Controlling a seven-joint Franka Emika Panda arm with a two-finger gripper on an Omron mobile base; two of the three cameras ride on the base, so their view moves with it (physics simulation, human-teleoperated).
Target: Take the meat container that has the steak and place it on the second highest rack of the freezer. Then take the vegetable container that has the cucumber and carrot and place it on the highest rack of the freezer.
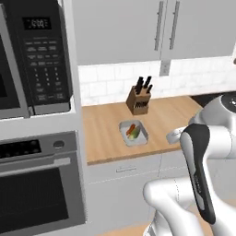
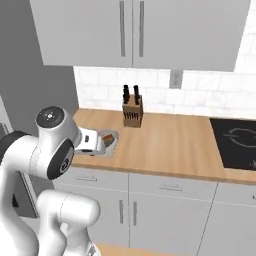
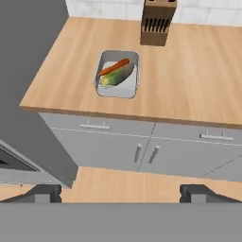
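Observation:
The vegetable container is a grey tray on the wooden counter, with an orange carrot and a green cucumber lying in it. It also sits mid-counter as the tray, and my white hand half covers the tray from the other side. My gripper is open with nothing between its fingertips. It hangs in front of the counter edge, well short of the tray. The meat container, the steak and the freezer are out of view.
A knife block stands behind the tray by the tiled wall. A microwave and a black oven stack up left of the counter. A dark cooktop lies at the far right. Cabinet doors run below the counter.

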